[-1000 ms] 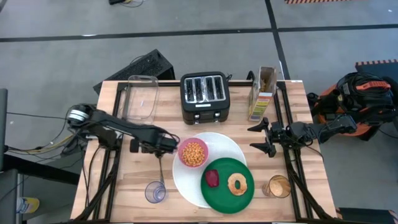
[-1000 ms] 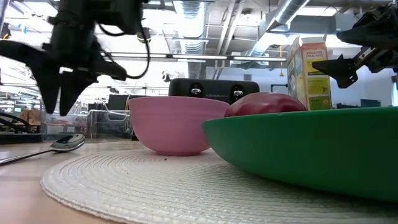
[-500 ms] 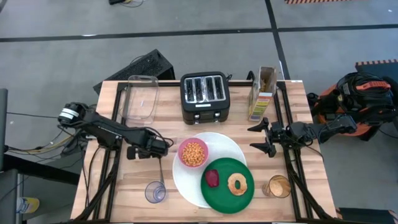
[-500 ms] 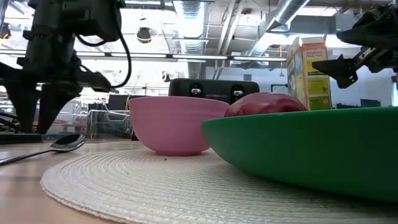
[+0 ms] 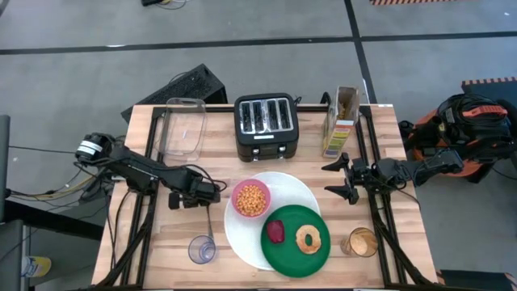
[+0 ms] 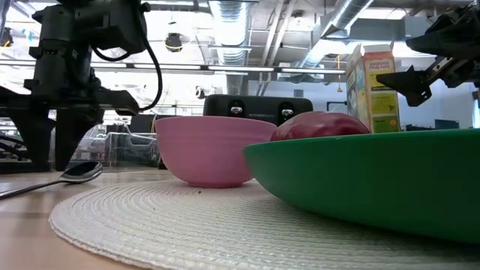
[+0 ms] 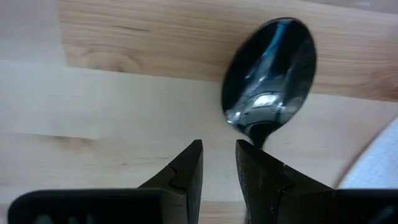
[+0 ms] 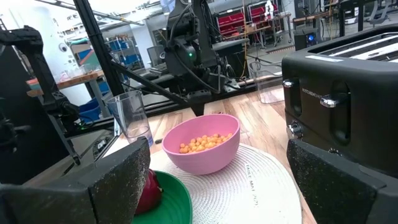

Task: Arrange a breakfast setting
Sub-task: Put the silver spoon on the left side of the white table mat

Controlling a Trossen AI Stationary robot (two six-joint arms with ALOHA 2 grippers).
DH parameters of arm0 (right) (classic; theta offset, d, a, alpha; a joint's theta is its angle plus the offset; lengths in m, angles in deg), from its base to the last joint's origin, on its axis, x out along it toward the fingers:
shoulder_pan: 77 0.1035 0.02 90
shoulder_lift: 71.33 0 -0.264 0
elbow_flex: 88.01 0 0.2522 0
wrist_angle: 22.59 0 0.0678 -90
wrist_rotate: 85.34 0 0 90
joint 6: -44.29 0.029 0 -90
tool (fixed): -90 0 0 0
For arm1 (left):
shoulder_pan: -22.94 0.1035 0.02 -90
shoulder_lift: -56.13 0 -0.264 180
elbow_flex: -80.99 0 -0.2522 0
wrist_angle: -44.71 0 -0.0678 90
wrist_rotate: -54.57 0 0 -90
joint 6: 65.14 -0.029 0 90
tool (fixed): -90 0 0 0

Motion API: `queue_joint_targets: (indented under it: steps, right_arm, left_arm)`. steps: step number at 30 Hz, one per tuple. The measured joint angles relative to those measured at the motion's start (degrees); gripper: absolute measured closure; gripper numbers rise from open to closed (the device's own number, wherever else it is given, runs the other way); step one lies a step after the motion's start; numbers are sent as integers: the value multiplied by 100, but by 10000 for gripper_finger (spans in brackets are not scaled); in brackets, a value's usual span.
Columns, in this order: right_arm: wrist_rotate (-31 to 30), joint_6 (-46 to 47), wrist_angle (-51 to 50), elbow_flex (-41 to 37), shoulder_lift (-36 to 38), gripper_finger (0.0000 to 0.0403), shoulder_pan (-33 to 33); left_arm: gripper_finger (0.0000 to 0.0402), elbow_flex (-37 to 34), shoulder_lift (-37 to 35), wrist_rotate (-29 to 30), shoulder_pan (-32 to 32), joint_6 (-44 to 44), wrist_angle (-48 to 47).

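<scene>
A metal spoon (image 7: 268, 74) lies flat on the wood, left of the large white round table mat. My left gripper (image 7: 217, 144) points straight down at the spoon's neck. Its fingers stand a narrow gap apart with bare wood between them. On the white table mat stand a pink bowl (image 5: 251, 199) of yellow-orange balls and a dark-green plate (image 5: 291, 257). The green plate carries a bagel ring (image 5: 308, 239) and a red food piece (image 5: 275, 231). An empty tumbler (image 5: 202, 250) stands near the front edge. My right gripper (image 5: 343, 179) waits open and level at the table's right. My left gripper comes from above, pointing down. One finger (image 7: 255, 162) stands over the spoon's neck (image 7: 254, 132), where the handle leaves the spoon's bowl, and hides it. I cannot tell whether it touches the spoon. The spoon lies flat on the table.
A black four-slot toaster (image 5: 266, 125), a clear rectangular container (image 5: 183, 128) and an open cereal carton (image 5: 342, 121) line the far side. A tumbler with orange-brown contents (image 5: 363, 242) stands at the front right. Bare wood lies left of the spoon.
My left gripper has drawn back from the pink bowl toward the table's left edge. It has sunk down close to the table at the spoon's bowl end and tipped until it points straight down. The spoon has not moved.
</scene>
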Motion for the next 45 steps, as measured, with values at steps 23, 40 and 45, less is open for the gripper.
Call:
queue_joint_targets:
  steps: [23,40,45]
  right_arm:
    - [-1,0,1,-1,1,5,-1]
    - [-1,0,1,0,0,5,0]
    - [0,0,1,0,1,5,1]
  left_arm:
    - [319,4,451,-236,18,101,66]
    - [319,122,590,-58,219,-36,610]
    - [319,122,590,27,219,-37,789]
